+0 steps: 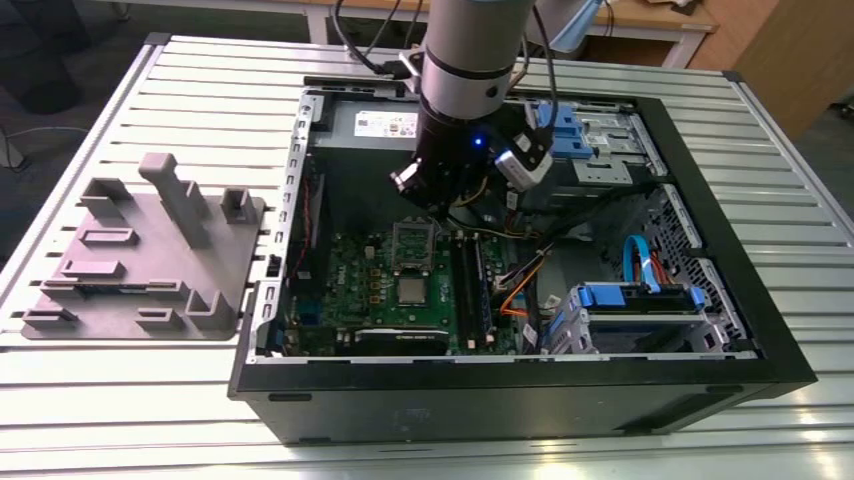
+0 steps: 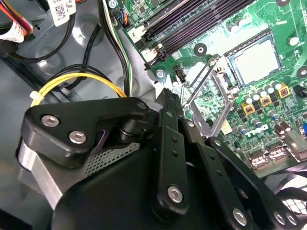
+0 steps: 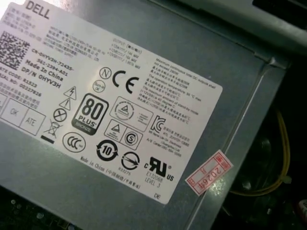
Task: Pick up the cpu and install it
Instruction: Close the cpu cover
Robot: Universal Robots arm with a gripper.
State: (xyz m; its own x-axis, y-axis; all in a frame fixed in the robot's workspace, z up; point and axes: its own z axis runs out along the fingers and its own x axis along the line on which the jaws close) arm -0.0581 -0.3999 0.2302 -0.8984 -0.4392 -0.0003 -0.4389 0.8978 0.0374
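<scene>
The cpu (image 1: 410, 291) lies flat in the socket of the green board (image 1: 350, 290) inside the open computer case, its silver-grey top (image 2: 254, 60) facing up. The socket's metal frame (image 2: 204, 91) stands swung up beside it. My gripper (image 1: 435, 195) hangs above the board, higher than the socket and toward the power-supply end of the case. In the second wrist view its black links and tip (image 2: 167, 98) sit apart from the cpu, and nothing shows in its grasp.
A grey power-supply box (image 3: 144, 96) fills the case's far end (image 1: 380, 125). Long black memory slots (image 2: 192, 24) and yellow cables (image 2: 72, 81) run beside the socket. Blue drive cages (image 1: 634, 300) occupy the exterior view's right. A grey fixture tray (image 1: 147, 250) sits outside the case.
</scene>
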